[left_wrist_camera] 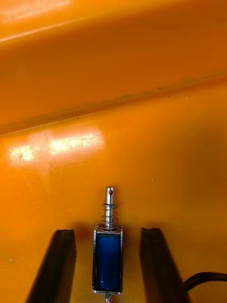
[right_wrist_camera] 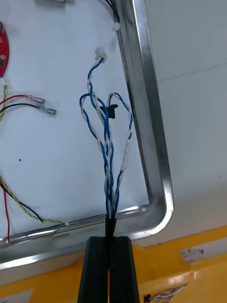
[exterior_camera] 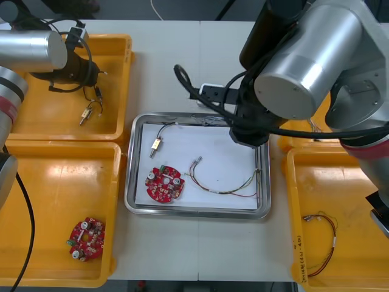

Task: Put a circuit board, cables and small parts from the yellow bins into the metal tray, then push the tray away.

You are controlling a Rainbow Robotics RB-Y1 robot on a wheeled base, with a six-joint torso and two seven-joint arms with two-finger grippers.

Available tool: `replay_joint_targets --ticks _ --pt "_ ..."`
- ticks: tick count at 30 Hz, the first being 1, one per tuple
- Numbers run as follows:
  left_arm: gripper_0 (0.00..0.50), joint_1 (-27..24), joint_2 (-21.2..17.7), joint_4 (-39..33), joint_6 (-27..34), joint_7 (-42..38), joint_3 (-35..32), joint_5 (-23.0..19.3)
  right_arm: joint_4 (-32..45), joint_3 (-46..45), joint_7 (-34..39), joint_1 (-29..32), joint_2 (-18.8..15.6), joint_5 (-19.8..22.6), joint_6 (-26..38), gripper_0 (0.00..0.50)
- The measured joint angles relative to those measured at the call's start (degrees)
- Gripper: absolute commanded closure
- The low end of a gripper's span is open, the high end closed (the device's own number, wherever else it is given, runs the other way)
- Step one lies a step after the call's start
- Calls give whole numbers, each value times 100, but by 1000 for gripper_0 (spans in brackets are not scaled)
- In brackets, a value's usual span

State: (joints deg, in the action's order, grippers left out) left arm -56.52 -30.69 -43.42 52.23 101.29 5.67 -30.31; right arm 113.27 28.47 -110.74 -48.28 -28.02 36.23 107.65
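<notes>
The metal tray (exterior_camera: 194, 212) lies mid-table, white inside, holding a red circuit board (exterior_camera: 164, 184), a small metal part (exterior_camera: 155, 144) on a black lead and a red and yellow cable (exterior_camera: 225, 182). My right gripper (right_wrist_camera: 109, 239) is shut on a twisted blue and white cable (right_wrist_camera: 106, 137), whose loops lie over the tray floor by the tray's rim (right_wrist_camera: 142, 94). In the front view the right gripper (exterior_camera: 249, 137) hangs over the tray's far right corner. My left gripper (left_wrist_camera: 108, 232) is open in the far left yellow bin (exterior_camera: 36, 115), its fingers either side of a blue-bodied small metal part (left_wrist_camera: 108, 255).
The near left bin (exterior_camera: 36, 182) holds another circuit board (exterior_camera: 86, 238). A red and yellow cable (exterior_camera: 322, 243) lies in the near right bin (exterior_camera: 352, 182). A black cable and white block (exterior_camera: 209, 91) on my right arm hang above the tray's far edge.
</notes>
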Motion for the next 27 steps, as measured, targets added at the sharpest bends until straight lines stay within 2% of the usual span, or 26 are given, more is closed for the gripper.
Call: replay_joint_targets --ticks 8,15,27 --pt "500 4 0 0 0 0 0 -5 -649 697 -14 0 25 -73 -825 500" --pt "500 5 -3 -10 46 0 -6 -56 -1095 952 -75 1 58 -95 -1232 500" --pt "499 66 -104 -786 1449 0 -561 -36 -1484 1060 -361 7 61 -110 -1383 500"
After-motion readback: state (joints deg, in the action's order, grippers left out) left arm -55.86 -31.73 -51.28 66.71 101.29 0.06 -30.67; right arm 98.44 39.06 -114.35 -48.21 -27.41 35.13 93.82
